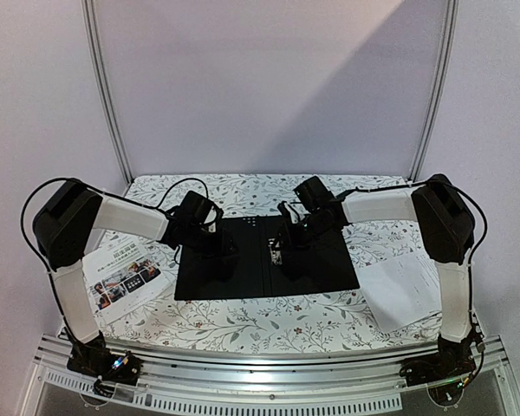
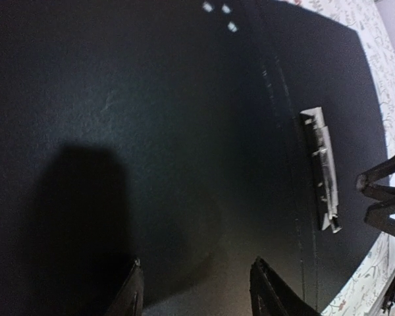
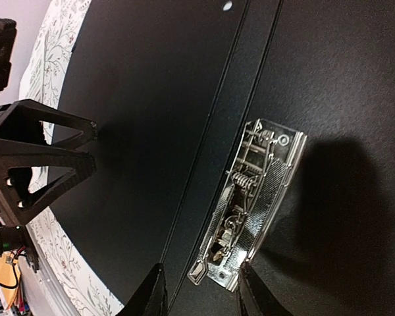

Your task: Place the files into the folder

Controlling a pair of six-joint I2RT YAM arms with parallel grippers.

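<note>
The folder (image 1: 243,279) lies open in the middle of the table, black inside up, with its metal clip (image 1: 274,251) near the spine. My left gripper (image 1: 217,249) hovers low over the folder's left half (image 2: 151,118), open and empty (image 2: 197,263). My right gripper (image 1: 283,245) is open (image 3: 201,266), its fingers either side of the near end of the metal clip (image 3: 257,197). The colour-photo leaflet (image 1: 121,277) lies left of the folder. A white text sheet (image 1: 403,290) lies to its right. Both sheets are outside the folder.
The table has a white cloth with a leaf pattern (image 1: 269,325). A metal rail (image 1: 269,381) runs along the near edge with both arm bases. White walls and two upright poles close off the back. Each gripper shows in the other's wrist view (image 2: 382,197) (image 3: 46,158).
</note>
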